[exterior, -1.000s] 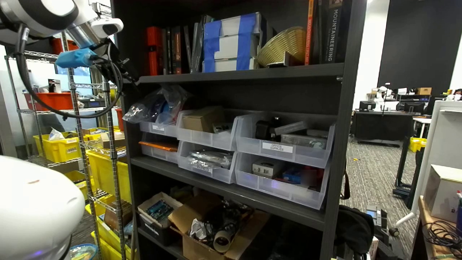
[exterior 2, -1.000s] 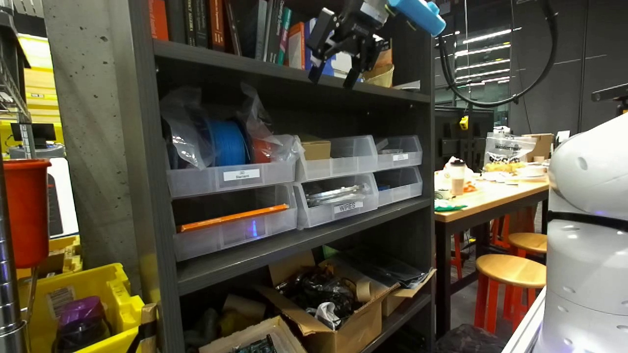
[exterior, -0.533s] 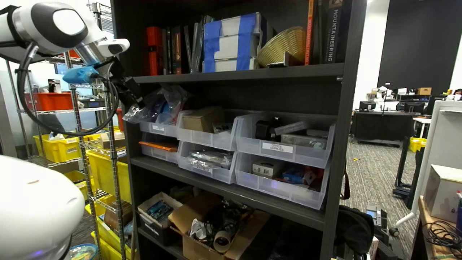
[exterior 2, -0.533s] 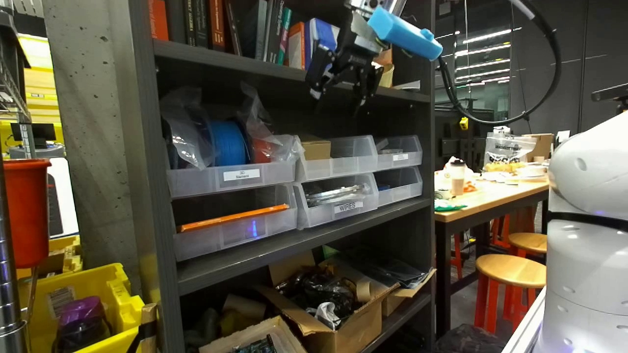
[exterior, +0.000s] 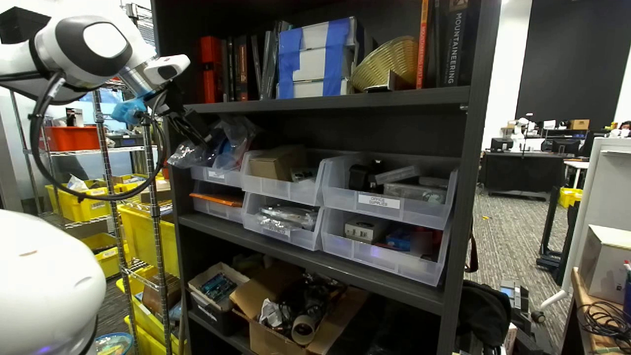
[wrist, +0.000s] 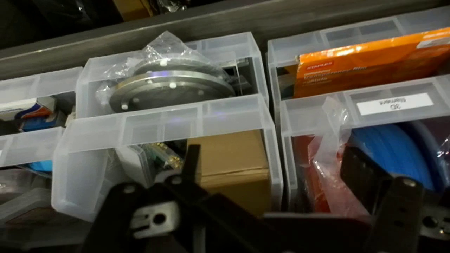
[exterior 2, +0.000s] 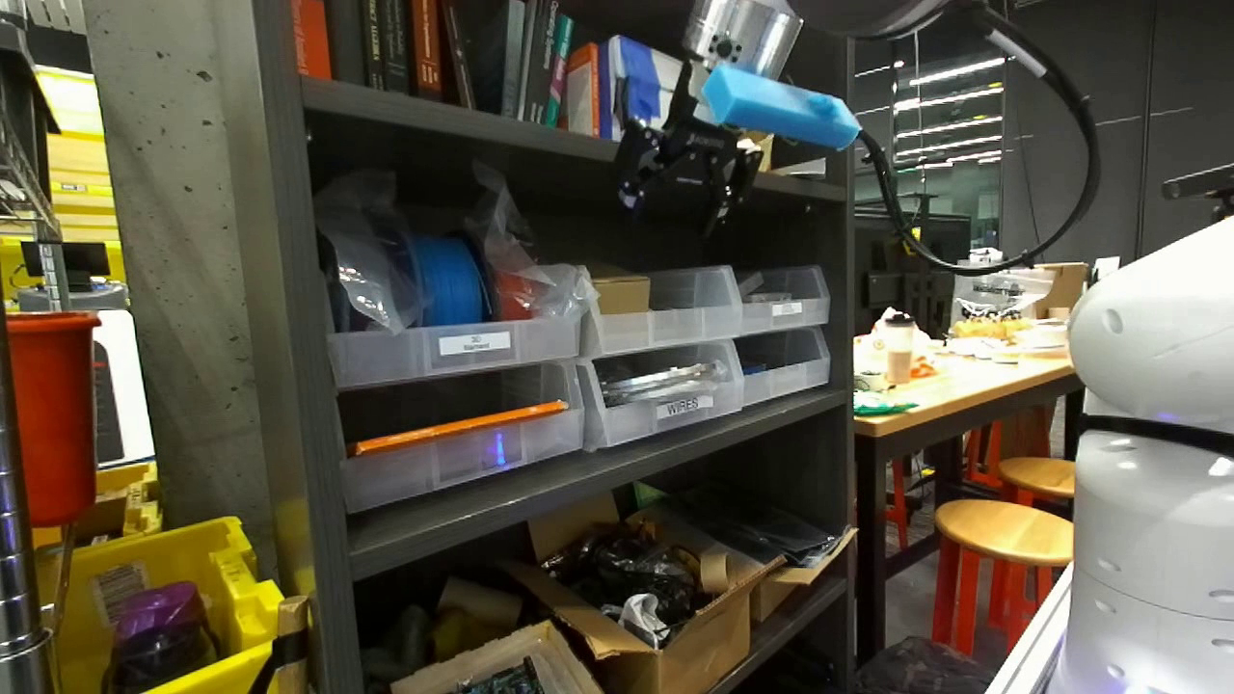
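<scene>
Since a second ago, our fingers (wrist: 364,175) have come down from about the level of the upper shelf (exterior 2: 463,119) to below it, while the bins (exterior 2: 665,333) lie as they did. The fingers stand wide apart with nothing gripped, above the top row of bins; we cannot tell how far in front of the bookcase (exterior 2: 280,289) they hang. Nearest them, by the wrist view, are the carton (wrist: 232,151), in the middle bin (wrist: 161,123), and the spool (wrist: 397,151), with its loose bag (wrist: 332,179), in the filament bin (exterior 2: 400,357).

We judge the step in hand to be lowering toward these bins, and it wants a sideways correction: in the wrist view one finger overlaps the carton's edge, the other the bag, with the bins' side walls between. We do best to settle over a single bin before going lower, keep the fingers spread, and go slowly near the bag, which could snag.

For edges, we mind the upper shelf's lip above and the bin rims below; the gap between them is our working room. Beside the carton, it looks tight against the bin wall. In an exterior view the cable (exterior 2: 1089,154) loops off to the bookcase's side, so it seems a lesser worry.
</scene>
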You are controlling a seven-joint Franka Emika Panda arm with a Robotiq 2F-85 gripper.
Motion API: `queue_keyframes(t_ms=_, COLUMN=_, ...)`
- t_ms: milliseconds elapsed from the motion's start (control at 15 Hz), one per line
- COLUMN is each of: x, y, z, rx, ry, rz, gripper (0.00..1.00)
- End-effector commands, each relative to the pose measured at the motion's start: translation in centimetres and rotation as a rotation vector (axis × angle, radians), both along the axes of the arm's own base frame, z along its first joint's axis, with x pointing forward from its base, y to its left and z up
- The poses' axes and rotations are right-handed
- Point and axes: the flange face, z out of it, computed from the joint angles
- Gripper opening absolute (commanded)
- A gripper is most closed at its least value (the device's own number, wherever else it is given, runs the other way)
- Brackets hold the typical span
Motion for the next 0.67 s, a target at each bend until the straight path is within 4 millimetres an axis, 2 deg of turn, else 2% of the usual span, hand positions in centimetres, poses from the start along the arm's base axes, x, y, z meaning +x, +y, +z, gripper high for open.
queue_keyframes(t_ms=0, x=0.4, y=-0.8, z=-0.1, rx=-0.015, ry=-0.073, rz=-0.067, gripper=1.0)
queue_keyframes(t_ms=333, x=0.6, y=-3.3, z=-0.7, rx=-0.034, ry=-0.076, rz=-0.136, gripper=1.0)
queue_keyframes(t_ms=600, x=0.8, y=-6.5, z=1.0, rx=-0.031, ry=-0.121, rz=-0.169, gripper=1.0)
